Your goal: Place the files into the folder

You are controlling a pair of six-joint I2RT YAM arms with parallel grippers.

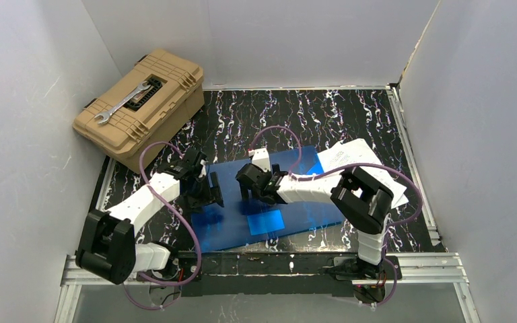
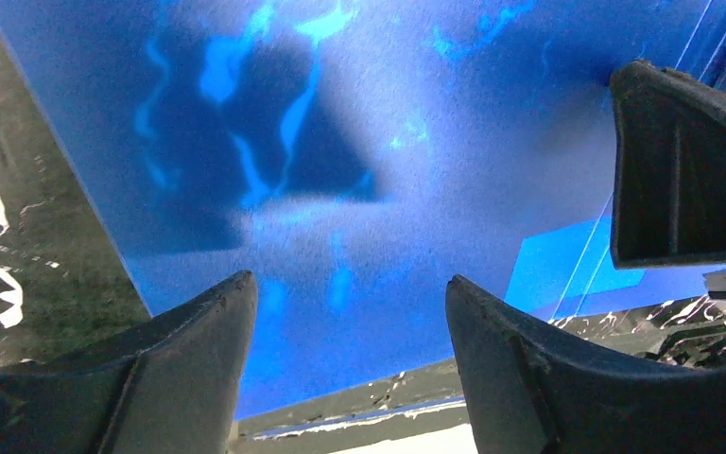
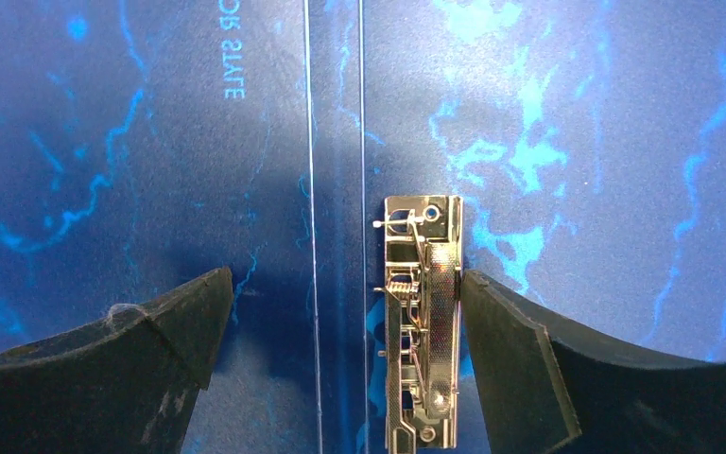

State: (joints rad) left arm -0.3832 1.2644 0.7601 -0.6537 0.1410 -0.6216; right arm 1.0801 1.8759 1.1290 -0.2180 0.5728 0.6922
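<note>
The top camera is looking down from above and behind my bases, far enough to be taking in the whole table (image 1: 350, 114) and both my arms. My left wrist camera is looking past my left gripper (image 2: 345, 293), very close to the folder (image 2: 388, 142), near its edge. My right wrist camera is looking straight down past my right gripper (image 3: 345, 284), close over the folder's metal clip (image 3: 423, 322). All three views are sharing this folder.
</note>
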